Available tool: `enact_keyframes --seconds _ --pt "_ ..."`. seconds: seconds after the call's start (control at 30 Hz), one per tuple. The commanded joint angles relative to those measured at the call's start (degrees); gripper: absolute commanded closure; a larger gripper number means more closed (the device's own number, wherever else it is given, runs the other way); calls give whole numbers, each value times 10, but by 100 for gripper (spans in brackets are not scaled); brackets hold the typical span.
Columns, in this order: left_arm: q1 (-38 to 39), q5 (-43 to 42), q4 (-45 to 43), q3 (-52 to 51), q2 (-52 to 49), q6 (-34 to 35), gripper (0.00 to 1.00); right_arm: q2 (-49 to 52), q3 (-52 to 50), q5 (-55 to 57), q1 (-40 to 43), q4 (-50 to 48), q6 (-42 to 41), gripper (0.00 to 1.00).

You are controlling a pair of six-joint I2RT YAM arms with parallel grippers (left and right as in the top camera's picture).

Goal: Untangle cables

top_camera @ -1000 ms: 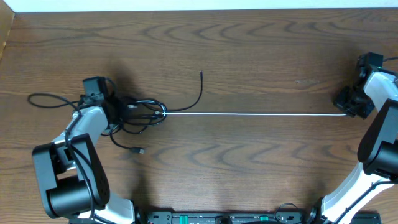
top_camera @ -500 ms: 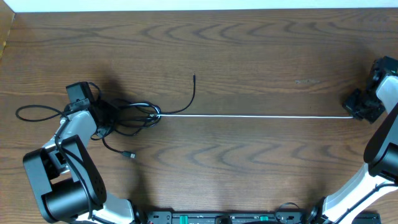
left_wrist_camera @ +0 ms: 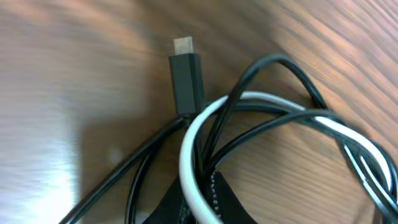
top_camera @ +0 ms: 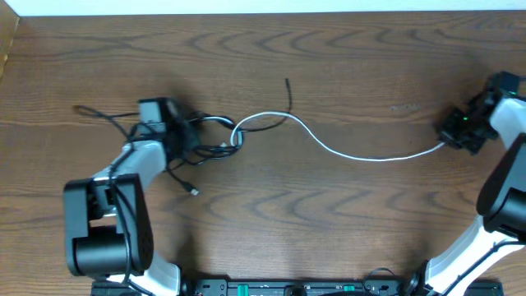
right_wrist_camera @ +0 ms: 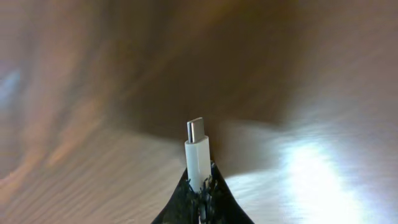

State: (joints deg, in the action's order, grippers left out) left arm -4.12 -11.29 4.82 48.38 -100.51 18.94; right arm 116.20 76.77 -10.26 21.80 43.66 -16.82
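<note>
The cables lie knotted at the left: a tangle of two black cords and one white cord. My left gripper is shut on that knot. Close up, the white cord and the black cords loop out from between its fingers, beside a black plug. The white cable curves slack across the table to my right gripper. That gripper is shut on the white plug, whose metal tip points upward in the view. Loose black ends lie at the top and the front.
The wooden table fills the view, with a pale wall edge along the back. Both arm bases stand at the front corners, left and right.
The white cable was taut and straight; now it sags in a curve. My left gripper has swung right with the knot, and the right gripper has come slightly left.
</note>
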Motion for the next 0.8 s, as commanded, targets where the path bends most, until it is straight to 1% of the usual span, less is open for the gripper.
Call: enact_keyframes --seconds 0.0,0.13,0.3,0.43,0.53,0.57,0.6,0.7,0.73,0.77 --pt "42 -1 -1 -21 -24 -63 91 16 -14 -38 -45 5 19 99" --pt "68 -1 -11 -21 -24 -90 91 16 -15 -38 -95 4 35 99" --pt "85 -6 -20 -21 -24 -96 90 16 -15 -39 -158 -9 36 99" --pt "93 -76 -27 -21 -24 -146 87 16 -15 -38 -210 -25 36 99" --pt "96 -89 -28 -21 -24 -168 85 16 -15 -30 -240 -39 45 99" --pt "97 -91 -28 -21 -24 -171 83 16 -15 -23 -250 -43 52 99" --pt "97 -91 -28 -21 -24 -174 77 16 -15 -11 -257 -44 54 99" --pt "97 -93 -24 -18 -21 -194 70 16 -15 51 -271 -41 54 99" --pt "97 -93 -17 -15 -15 -194 65 16 -14 71 -272 -37 54 99" --pt "97 -93 -4 -10 -6 -193 61 15 -14 86 -271 -31 54 99"
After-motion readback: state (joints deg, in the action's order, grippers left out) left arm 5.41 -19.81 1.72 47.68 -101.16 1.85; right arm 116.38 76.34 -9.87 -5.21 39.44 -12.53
